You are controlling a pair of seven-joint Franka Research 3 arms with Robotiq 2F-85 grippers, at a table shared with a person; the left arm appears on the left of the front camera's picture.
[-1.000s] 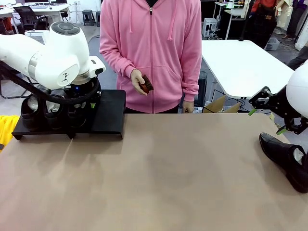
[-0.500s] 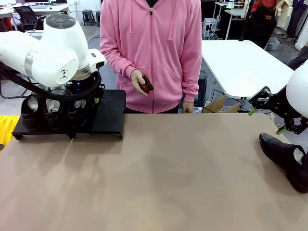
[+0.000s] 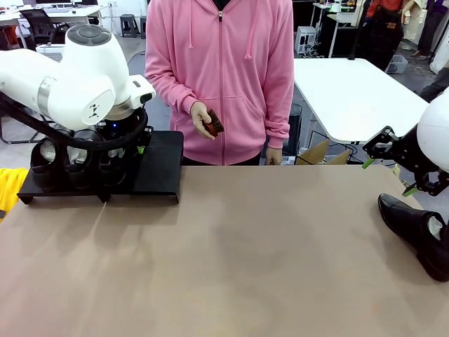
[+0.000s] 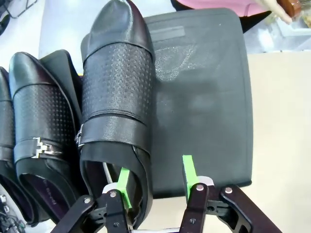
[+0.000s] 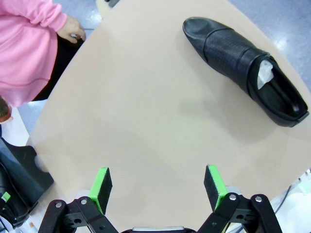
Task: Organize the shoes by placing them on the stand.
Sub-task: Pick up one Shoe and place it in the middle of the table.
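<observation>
1. Table (image 3: 245, 267) is bare across the middle, with 1 loose shoe (image 3: 417, 232) lying on it at the robot's far right, well away from the stand.
2. Stand (image 3: 160, 165) sits at the far left corner. Its left panel carries 3 shoes in a row, and its right panel is free.
3. Left arm has lifted and turned a little over the last second while the newest shoe (image 4: 116, 97) stays flat on the stand, so I judge this placement finished and the arm backing off.
4. Left gripper (image 4: 155, 177) stands about half open. 1 green pad (image 4: 124, 182) hangs over the heel opening and the other is clear of the shoe's wall, so nothing is clamped.
5. Right gripper (image 5: 159, 187) has not moved. It hovers spread wide and empty high over the table, off to the side of the loose shoe, which looks like the next pick.
6. Person's hand (image 3: 203, 119) holds a small reddish-brown object (image 3: 214, 124) and takes no part.
</observation>
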